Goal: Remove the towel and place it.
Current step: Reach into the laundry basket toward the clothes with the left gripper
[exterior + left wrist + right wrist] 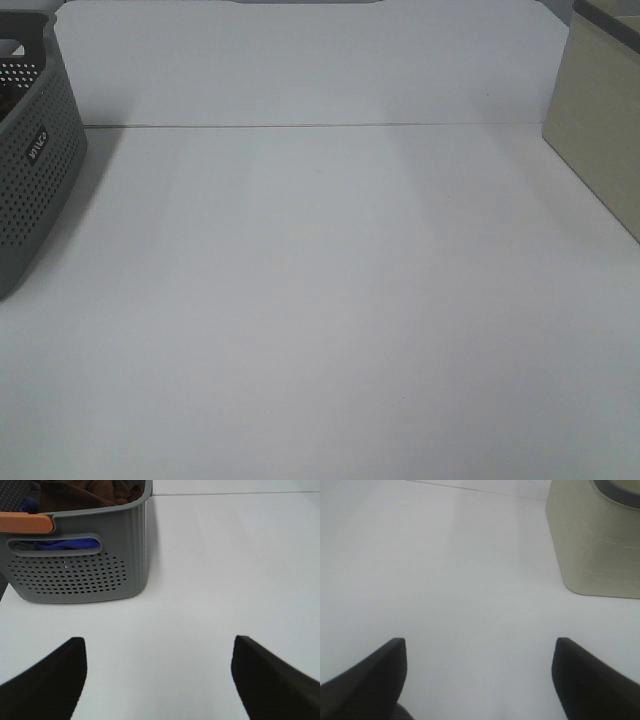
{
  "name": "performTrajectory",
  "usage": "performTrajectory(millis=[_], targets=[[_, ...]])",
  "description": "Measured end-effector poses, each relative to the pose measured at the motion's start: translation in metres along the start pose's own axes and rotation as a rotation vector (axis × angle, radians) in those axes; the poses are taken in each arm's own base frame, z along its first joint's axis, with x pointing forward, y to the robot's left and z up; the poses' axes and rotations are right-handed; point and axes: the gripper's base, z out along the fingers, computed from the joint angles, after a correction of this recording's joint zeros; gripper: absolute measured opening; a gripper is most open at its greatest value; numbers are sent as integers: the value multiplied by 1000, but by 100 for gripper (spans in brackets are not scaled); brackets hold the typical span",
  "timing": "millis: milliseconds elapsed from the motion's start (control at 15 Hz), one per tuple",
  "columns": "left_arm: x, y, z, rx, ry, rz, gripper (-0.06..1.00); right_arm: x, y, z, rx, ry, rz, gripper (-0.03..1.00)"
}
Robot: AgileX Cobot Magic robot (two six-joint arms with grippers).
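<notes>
Position of items: a grey basket (35,170) stands at the upper left edge of the high view, partly cut off by the frame. A beige box (600,130) stands at the upper right edge. The white table (320,300) between them is bare in that view, and neither arm appears in it.

Towel: the towel (95,492) is seen only by the left wrist camera. It lies bunched inside the basket (80,575), with brown folds showing above the rim. A blue cloth (65,544) shows through the handle slot in the wall below it. The towel is crumpled, so its long axis cannot be determined, and no tag is visible.

Left gripper (157,640): fingers spread wide, nothing between them. It sits short of the basket wall and well apart from it. The towel lies ahead of it and to one side, beyond the rim.

Right gripper (477,640): fingers likewise spread and empty. It faces bare table, with the beige box (595,545) ahead and off to one side. No basket or towel appears in its view.

Assessment: the left arm is clearly the nearer. The reach would have to go forward and up over the rim, then down into the folds. Removal has not begun.
</notes>
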Motion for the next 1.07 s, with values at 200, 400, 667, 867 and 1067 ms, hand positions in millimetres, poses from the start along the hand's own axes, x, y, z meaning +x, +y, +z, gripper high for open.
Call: performTrajectory(millis=[200,400,667,867,1067], targets=[[0,0,0,0,0,0,73,0,0,0,0,0,0,77],[0,0,0,0,0,0,73,0,0,0,0,0,0,77],[0,0,0,0,0,0,73,0,0,0,0,0,0,77],[0,0,0,0,0,0,73,0,0,0,0,0,0,77],[0,0,0,0,0,0,73,0,0,0,0,0,0,77]])
